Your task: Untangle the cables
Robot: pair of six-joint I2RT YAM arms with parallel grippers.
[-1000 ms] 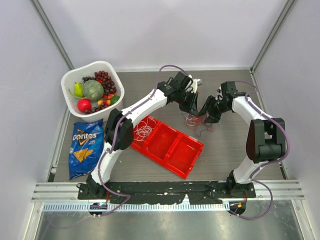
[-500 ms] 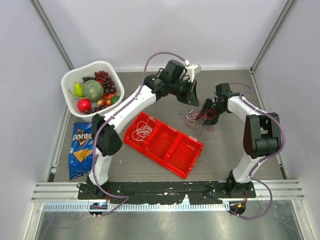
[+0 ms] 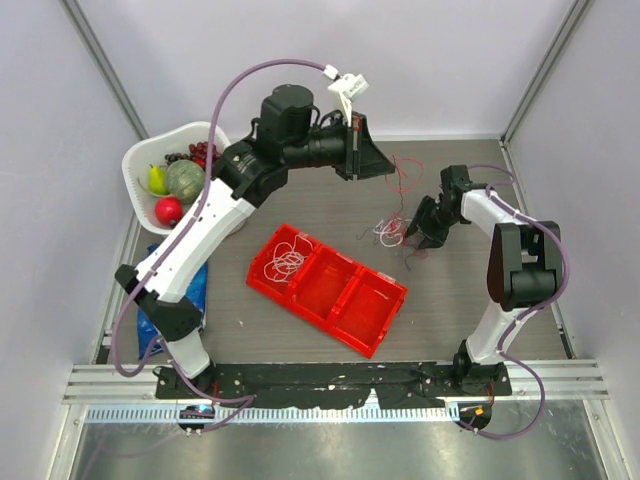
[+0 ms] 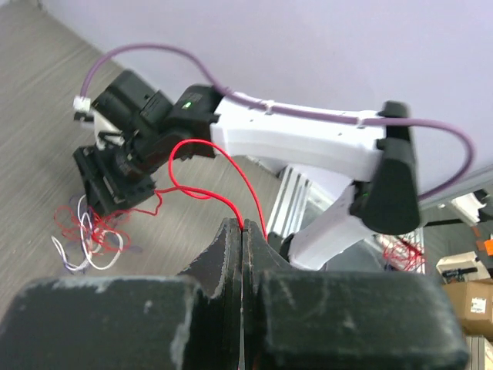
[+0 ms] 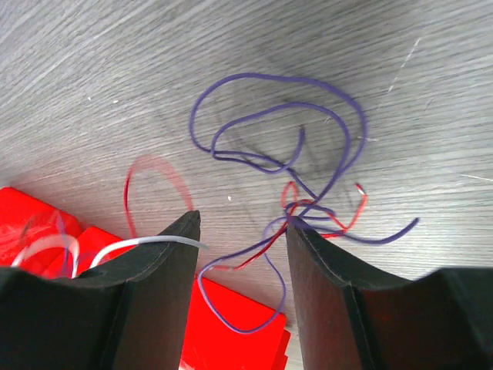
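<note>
My left gripper is raised high above the table's back and shut on a thin red cable. In the left wrist view the red cable arcs from my shut left gripper down to a tangled bunch of red, white and purple cables. The bunch lies on the table beside my right gripper. In the right wrist view my right gripper is open just above the table, over a purple cable crossed with a red one. A white cable lies in the red tray.
A white basket of fruit stands at the back left. A blue chips bag lies at the left, partly behind my left arm. The red tray's corner shows under my right fingers. Grey walls enclose the table.
My left arm has risen up and back from the bunch, drawing the red cable out with it. My right gripper has stayed low by the bunch.
</note>
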